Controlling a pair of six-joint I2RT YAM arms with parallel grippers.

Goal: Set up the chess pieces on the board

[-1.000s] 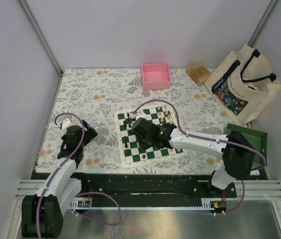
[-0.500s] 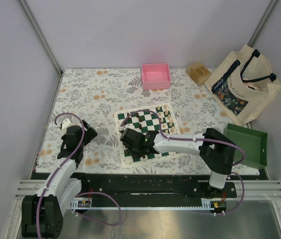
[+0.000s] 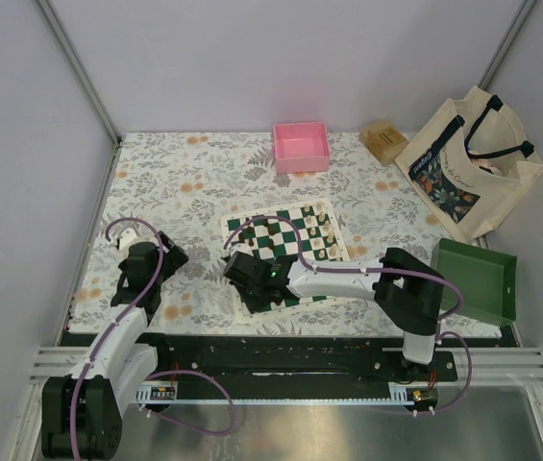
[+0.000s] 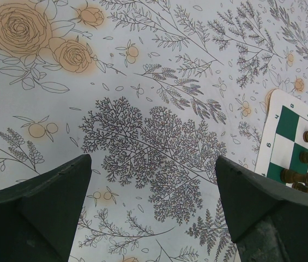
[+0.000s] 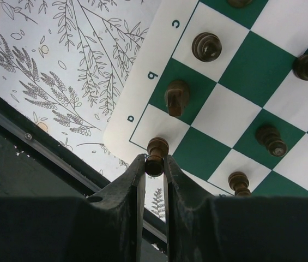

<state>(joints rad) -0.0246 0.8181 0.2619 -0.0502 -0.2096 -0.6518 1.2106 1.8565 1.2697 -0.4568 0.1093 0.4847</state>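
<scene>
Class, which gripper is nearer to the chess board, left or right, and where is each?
Right. The right gripper is over the board at its near-left corner, shut on a dark piece. The left gripper hangs open over the floral tablecloth, left of the board.

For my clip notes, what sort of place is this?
Likely a robot test booth: plain panel walls on metal posts, left arm and right arm mounted on a rail, chess board on a floral tablecloth.
</scene>
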